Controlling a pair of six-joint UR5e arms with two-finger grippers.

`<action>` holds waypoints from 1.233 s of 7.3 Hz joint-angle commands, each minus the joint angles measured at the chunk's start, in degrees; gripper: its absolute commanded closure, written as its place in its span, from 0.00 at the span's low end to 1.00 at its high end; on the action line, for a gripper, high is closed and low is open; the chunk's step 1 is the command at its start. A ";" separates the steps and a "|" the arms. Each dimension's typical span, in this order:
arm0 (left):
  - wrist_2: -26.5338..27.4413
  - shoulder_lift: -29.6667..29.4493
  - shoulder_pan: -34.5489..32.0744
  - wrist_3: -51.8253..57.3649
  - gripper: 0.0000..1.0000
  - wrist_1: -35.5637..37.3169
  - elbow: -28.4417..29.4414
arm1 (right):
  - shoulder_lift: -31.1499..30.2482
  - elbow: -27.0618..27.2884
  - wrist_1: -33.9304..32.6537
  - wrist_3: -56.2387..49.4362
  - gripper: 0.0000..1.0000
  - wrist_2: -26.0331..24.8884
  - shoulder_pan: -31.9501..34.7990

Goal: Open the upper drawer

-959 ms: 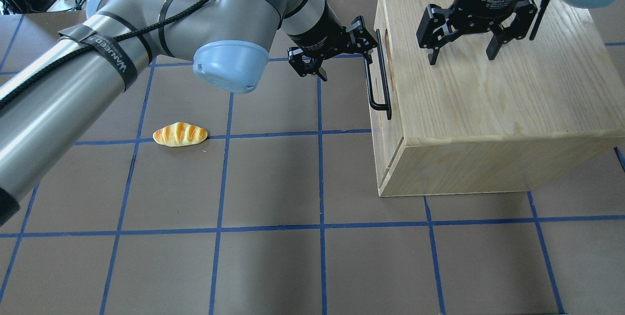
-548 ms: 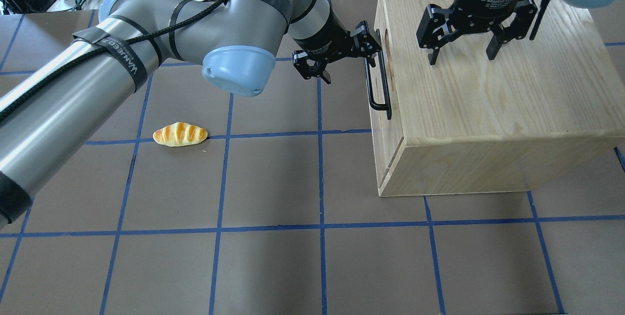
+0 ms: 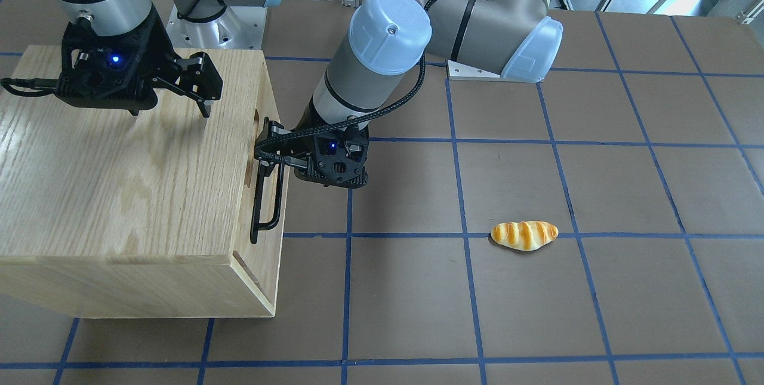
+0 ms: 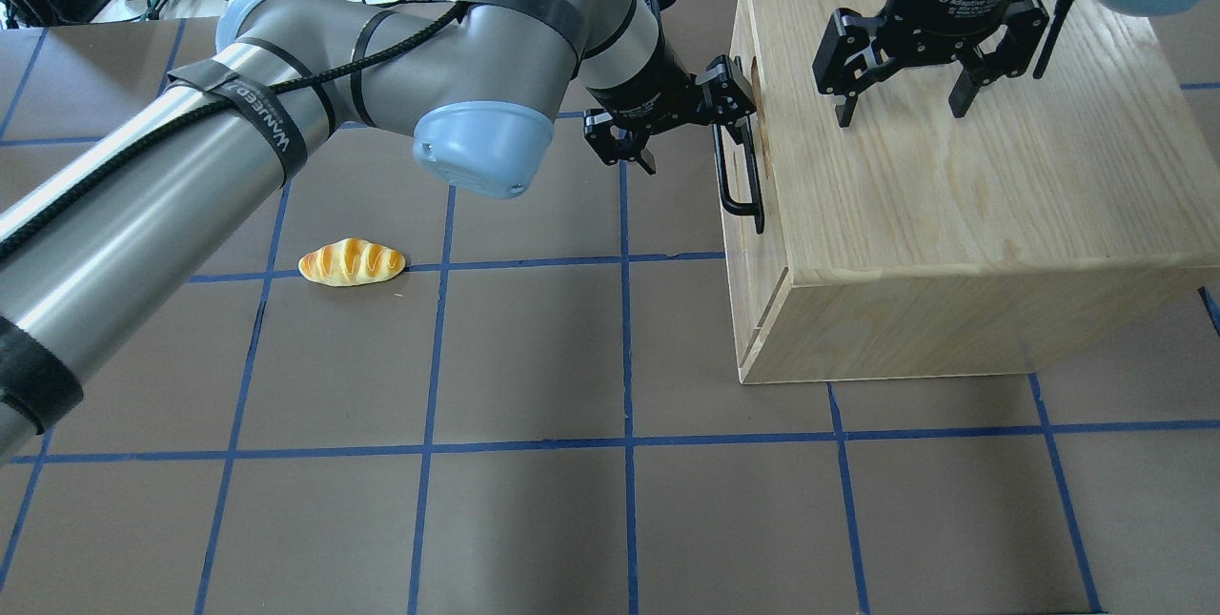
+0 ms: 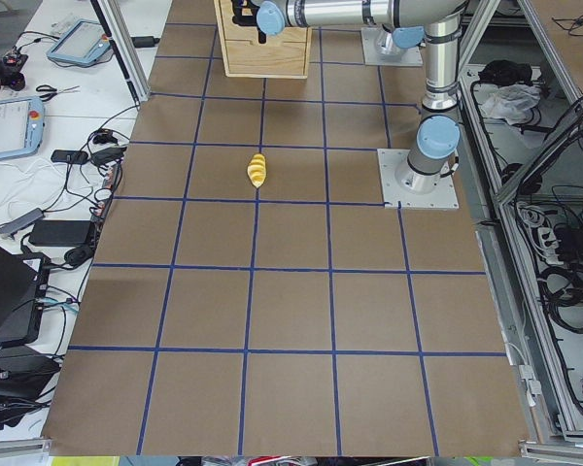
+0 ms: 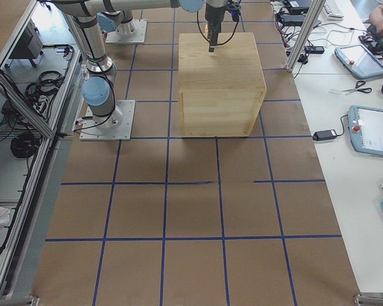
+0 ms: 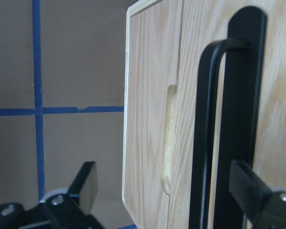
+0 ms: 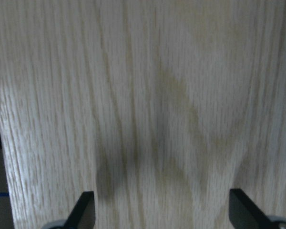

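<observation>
Approach step: left gripper (image 7: 162,179), jaws wide, straddles the upper drawer (image 7: 281,71) handle (image 7: 207,143); next, I judge, clamp the bar and pull left; right gripper (image 4: 901,114) hovers, jaws wide.

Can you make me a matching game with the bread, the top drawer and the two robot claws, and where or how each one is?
1 bread roll
2 upper drawer
3 left gripper
4 right gripper

A open above the cabinet top
B lying on the table
C shut
D open at the black handle

Pairs: 1-B, 2-C, 3-D, 4-A
</observation>
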 commanded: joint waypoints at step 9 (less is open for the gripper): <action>4.28 0.90 0.83 6.18 0.00 0.12 -1.93 | 0.00 -0.03 0.00 -0.07 0.00 0.00 -0.09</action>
